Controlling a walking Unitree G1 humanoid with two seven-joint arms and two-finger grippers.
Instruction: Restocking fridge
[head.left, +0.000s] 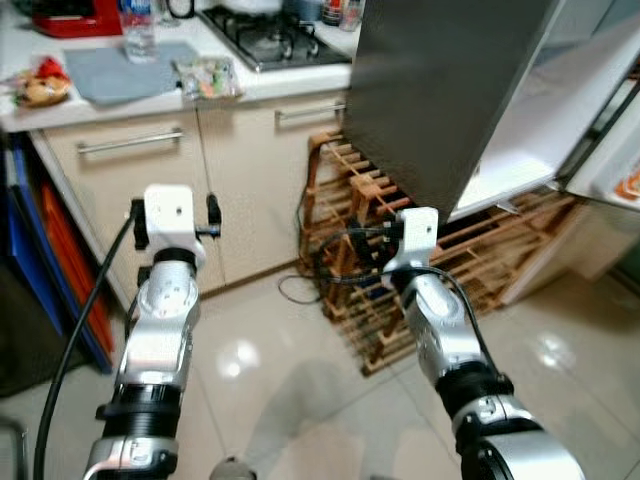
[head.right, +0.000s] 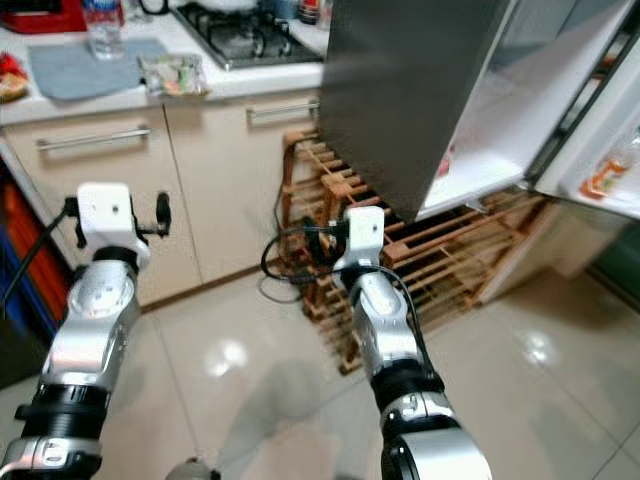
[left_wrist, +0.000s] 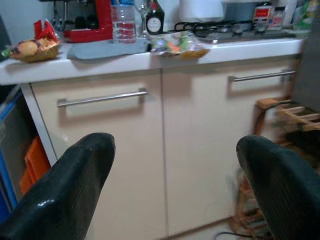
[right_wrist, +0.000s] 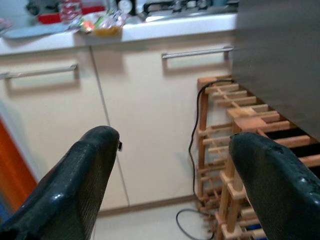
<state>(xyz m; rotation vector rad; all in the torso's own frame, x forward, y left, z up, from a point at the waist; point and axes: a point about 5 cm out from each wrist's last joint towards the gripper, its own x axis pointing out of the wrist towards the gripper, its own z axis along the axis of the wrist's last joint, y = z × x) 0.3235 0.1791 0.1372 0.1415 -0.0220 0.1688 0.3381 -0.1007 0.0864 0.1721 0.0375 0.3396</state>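
Fridge (head.left: 440, 90) is seen at 1 o'clock of the head views: dark grey steel side panel, door (head.left: 560, 110) swung open toward 2 o'clock, white inner liner and door shelf shown. An item with orange print (head.right: 605, 178) is seen in the door shelf at 3 o'clock; exact kind cannot be told.

Left hand (left_wrist: 170, 190) is held out at 9 o'clock of the head views, in front of the cream cabinet doors (left_wrist: 100, 150); fingers (left_wrist: 75, 190) are spread wide, nothing between them. Right hand (right_wrist: 170, 185) is held out near centre, just before the wooden wine rack (head.left: 400, 250); fingers (right_wrist: 80, 185) are also spread wide, nothing gripped.

Wine rack is stood on the glossy tiled floor (head.left: 300, 390) beneath the fridge, beside the cabinets. A black cable (right_wrist: 192, 165) is run down the rack's edge and looped on the floor.

On the white tabletop (head.left: 120, 100) at 11 o'clock: a grey mat (head.left: 120, 70), a clear water bottle (head.left: 138, 25) on the mat, a clear packet of colourful food (head.left: 205, 78) just beside the mat, a bowl with fruit-like items (head.left: 40, 85) at the far 10 o'clock edge. A red appliance (left_wrist: 92, 25) and a dark bottle (left_wrist: 155, 20) are seen at the back. A gas hob (head.left: 265, 35) is set at 12 o'clock, next to the fridge. Bar handles (head.left: 130, 142) are fitted on the cabinet fronts.
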